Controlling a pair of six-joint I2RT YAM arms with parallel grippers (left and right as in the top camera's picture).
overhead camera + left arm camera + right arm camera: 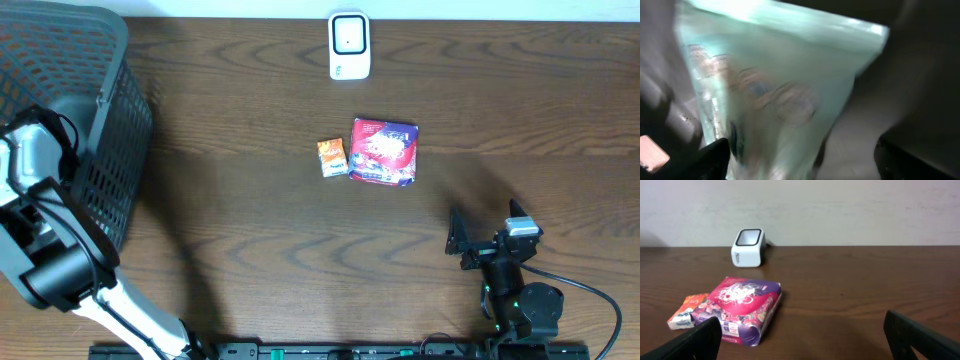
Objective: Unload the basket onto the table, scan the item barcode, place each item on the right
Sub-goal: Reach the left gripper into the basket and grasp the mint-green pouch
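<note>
Basket [118, 170]: dark mesh with tall walls and a rounded rim, at the table's far left edge.
Left arm [40, 150]: white and black, reaching over the basket's rim from the near side.
Left claw [802, 150]: its dark fingers [715, 157] are spread wide at the bottom corners of the wrist view, and a clear gap shows before the right one, so it is open and gripping nothing.
Pale green bag [780, 75]: soft, see-through plastic with a blurred print. It fills the left wrist view just ahead of the claw, its lower left part by the left finger. I cannot tell whether they touch.
Table [250, 230]: dark wood grain, smooth and flat, with a wide bare stretch between the basket and the middle group.
Orange box [333, 158]: a small card carton lying flat, just beside the packet's left edge.
Scanner [349, 45]: a white, rounded block with a dark window, near the far edge and well apart from the two items.
Red and purple packet [384, 152]: a glossy, squarish pouch lying flat at mid-table, with bare wood on its right and near sides.
Right claw [460, 240]: black fingers held wide open and empty, near the front right and well apart from the packet.
</note>
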